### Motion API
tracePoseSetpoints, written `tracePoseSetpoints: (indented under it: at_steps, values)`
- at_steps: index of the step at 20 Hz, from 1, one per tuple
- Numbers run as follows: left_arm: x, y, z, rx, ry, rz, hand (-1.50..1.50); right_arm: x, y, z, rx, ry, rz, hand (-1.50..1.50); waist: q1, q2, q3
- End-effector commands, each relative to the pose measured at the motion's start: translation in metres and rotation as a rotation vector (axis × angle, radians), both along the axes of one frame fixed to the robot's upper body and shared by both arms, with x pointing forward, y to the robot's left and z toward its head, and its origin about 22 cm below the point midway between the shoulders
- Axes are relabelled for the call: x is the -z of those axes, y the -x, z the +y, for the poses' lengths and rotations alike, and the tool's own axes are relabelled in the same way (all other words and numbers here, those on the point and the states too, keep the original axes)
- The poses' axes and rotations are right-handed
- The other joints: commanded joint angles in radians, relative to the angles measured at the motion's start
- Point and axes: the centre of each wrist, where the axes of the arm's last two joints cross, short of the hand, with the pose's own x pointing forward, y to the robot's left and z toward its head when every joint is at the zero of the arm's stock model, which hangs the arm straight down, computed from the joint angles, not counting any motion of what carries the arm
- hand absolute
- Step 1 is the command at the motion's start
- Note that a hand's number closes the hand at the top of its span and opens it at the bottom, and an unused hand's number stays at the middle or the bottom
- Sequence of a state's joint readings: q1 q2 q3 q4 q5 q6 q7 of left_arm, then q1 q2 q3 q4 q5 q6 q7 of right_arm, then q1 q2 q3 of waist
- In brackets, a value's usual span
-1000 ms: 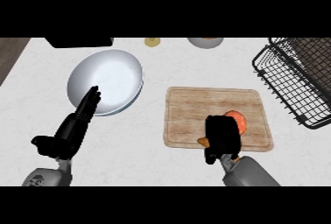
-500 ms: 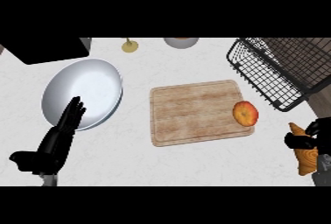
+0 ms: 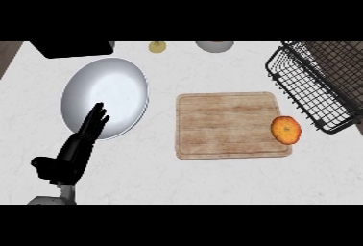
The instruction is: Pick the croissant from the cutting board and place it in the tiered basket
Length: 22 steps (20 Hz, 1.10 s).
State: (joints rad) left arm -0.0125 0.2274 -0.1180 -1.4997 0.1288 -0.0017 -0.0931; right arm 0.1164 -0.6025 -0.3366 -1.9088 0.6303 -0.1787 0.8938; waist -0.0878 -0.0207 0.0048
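While the right hand shows nowhere in the head view, its fingers' state cannot be told, and the croissant is likewise unseen, so its position, heading and long axis cannot be judged.

Item 1: cutting board point(image 3: 230, 125), mid-bench, bearing only an orange round fruit point(image 3: 285, 129) at its right edge.
Item 2: tiered basket point(image 3: 319, 84), black wire, upper right, just beyond the board's right corner; the right arm's side.
Item 3: left hand point(image 3: 78, 146), lower left, fingers straight and released, resting, tips overlapping a white plate point(image 3: 106, 93).
Item 4: bench point(image 3: 177, 178), white.
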Motion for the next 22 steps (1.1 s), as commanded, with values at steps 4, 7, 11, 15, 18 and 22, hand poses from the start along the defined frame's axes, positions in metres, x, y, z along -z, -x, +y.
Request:
tracePoseSetpoints:
  at_steps: [4, 7, 11, 15, 18, 22]
  values:
    - [0.0, -0.023, -0.016, 0.062, -0.002, 0.039, 0.0, -0.1, 0.01, -0.017, 0.043, -0.025, -0.113, 1.5, 0.075, 0.02, -0.006]
    - [0.002, -0.015, -0.019, 0.099, -0.006, 0.051, 0.0, -0.116, -0.012, -0.03, 0.063, -0.047, -0.115, 1.5, 0.095, 0.022, -0.005]
    - [0.016, -0.024, -0.017, 0.106, -0.011, 0.033, 0.0, -0.148, -0.048, -0.028, 0.068, -0.067, -0.117, 1.5, 0.109, 0.026, -0.006]
    - [0.013, -0.024, -0.025, 0.1, -0.004, 0.047, 0.0, -0.128, -0.088, -0.053, 0.064, -0.102, -0.134, 1.5, 0.112, 0.026, -0.005]
    - [0.021, -0.031, -0.025, 0.113, -0.006, 0.034, 0.0, -0.131, -0.116, -0.056, 0.049, -0.126, -0.097, 1.5, 0.124, 0.031, -0.005]
    - [0.017, -0.028, -0.039, 0.095, -0.003, 0.046, 0.0, -0.121, -0.146, -0.046, 0.005, -0.141, -0.058, 1.5, 0.113, 0.026, -0.005]
